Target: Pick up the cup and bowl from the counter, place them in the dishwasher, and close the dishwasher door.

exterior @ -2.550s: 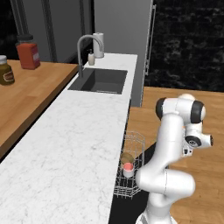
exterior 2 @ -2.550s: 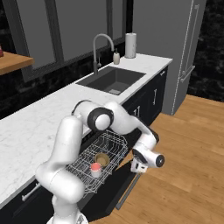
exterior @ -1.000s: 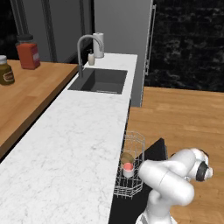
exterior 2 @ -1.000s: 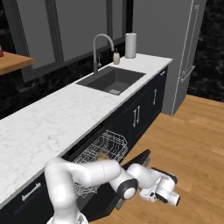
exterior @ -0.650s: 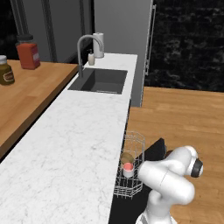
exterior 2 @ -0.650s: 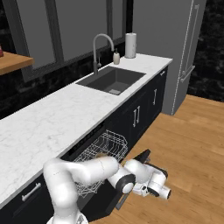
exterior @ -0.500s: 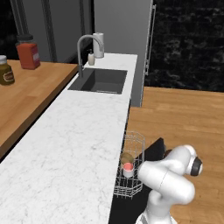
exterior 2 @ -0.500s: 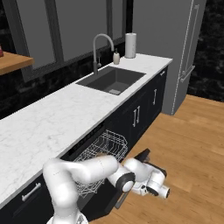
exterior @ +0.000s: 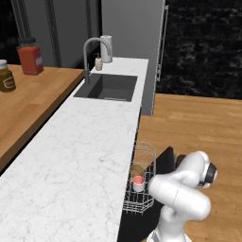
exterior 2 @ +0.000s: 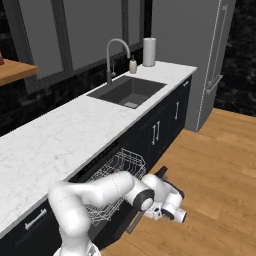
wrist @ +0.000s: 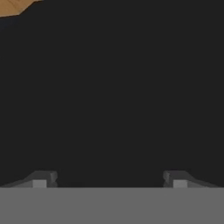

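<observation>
Cup (exterior: 137, 181): small, white outside, red-pink inside; stands upright in the pulled-out wire rack (exterior: 142, 179), at its near part. It sits just beside the bowl.

Bowl (exterior: 137, 170): tan-brown, shallow; also in the rack, on the far side of the cup.

Wire rack: white, drawn out from the dishwasher (exterior 2: 107, 159) under the white marble table (exterior: 75, 160); seen in the right base view (exterior 2: 120, 175) behind the arm.

Dishwasher door (exterior: 163, 160): flat black panel, dropped partly open, tilted, to the right of the rack. In the hand view its dark face (wrist: 112, 96) lies directly ahead of the fingertips, with a sliver of wooden floor (wrist: 13, 6) at the upper left corner.

End effector (wrist: 110, 177): spread wide, the two dark fingertips (wrist: 43, 177) well apart, pinching nothing. It sits low, close against the door; whether it touches the panel cannot be told. In the right base view the white hand (exterior 2: 167, 207) hangs low at the door's outer edge, above the floor.

Other items: sink (exterior: 108, 87) with arched tap (exterior: 92, 54) at the far end of the table; paper towel roll (exterior: 106, 48) beyond the sink; brown wooden surface (exterior: 28, 101) to the left, carrying a red-lidded jar (exterior: 30, 59) and a second jar (exterior: 5, 78).
</observation>
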Available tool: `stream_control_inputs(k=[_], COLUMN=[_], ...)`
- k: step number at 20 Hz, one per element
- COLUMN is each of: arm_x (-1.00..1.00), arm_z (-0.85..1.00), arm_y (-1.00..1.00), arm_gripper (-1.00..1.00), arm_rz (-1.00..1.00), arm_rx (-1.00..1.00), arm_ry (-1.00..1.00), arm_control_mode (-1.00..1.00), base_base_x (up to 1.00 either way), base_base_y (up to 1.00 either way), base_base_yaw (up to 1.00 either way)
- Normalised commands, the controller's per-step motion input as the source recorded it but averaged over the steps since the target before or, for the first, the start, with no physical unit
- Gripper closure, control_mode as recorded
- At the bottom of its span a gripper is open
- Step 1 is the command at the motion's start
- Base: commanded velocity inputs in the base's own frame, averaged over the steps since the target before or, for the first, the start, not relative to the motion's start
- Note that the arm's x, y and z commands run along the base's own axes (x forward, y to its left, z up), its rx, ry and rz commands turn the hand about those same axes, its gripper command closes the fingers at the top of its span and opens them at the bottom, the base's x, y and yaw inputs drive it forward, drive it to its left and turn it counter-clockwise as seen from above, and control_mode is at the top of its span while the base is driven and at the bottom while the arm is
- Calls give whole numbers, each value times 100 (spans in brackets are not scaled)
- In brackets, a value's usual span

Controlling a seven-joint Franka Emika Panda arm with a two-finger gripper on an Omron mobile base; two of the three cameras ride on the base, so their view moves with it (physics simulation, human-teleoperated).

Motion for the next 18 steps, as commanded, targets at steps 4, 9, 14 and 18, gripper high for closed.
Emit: stream_control_inputs(k=[4, 9, 14, 18], arm_x=[0, 2, 12, 18], arm_z=[45, 37, 31, 24], arm_y=[100, 100, 100, 100], arm_gripper=[-100, -100, -100, -100], arm_rz=[4, 1, 0, 0], arm_rx=[17, 13, 9, 7], arm_ry=[7, 6, 6, 7], arm_control_mode=[-100, -100, -100, -100], base_base_x=[0, 0, 0, 0], base_base_y=[0, 0, 0, 0], base_base_yaw=[0, 0, 0, 0])
